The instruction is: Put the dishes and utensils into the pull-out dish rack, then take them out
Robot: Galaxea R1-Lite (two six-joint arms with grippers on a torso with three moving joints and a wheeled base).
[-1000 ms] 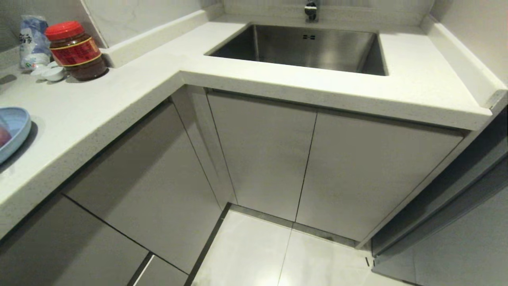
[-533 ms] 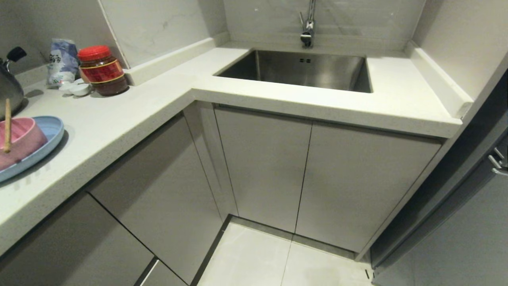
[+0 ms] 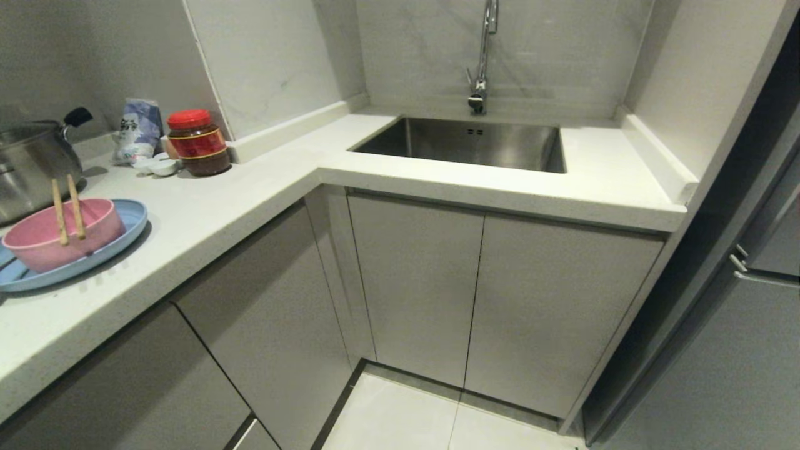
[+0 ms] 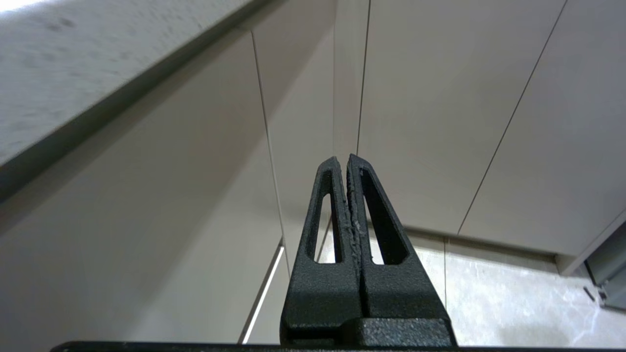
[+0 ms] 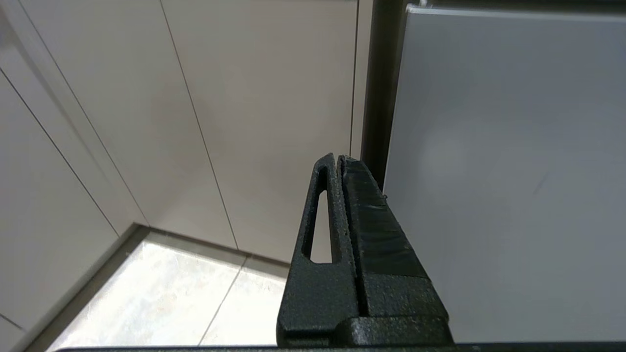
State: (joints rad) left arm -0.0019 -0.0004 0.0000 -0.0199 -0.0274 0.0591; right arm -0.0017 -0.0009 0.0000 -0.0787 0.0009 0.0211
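Left gripper (image 4: 347,161) fingers pressed together, holding nothing, low before the cabinet doors (image 3: 475,300); right gripper (image 5: 338,159) likewise closed and empty; both below the sink (image 3: 465,145). Well left of the sink on the white counter (image 3: 206,206): blue plate (image 3: 128,234) carrying pink bowl (image 3: 69,240); chopsticks (image 3: 67,209) across its rim; steel pot (image 3: 34,165) behind.

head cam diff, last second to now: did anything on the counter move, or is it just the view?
Only the view moved: the camera tilted up, bringing the pink bowl, chopsticks, blue plate and steel pot into frame. Jar, sink and cabinet doors kept their places. Left claw and right claw shut, empty, down by the cabinets.
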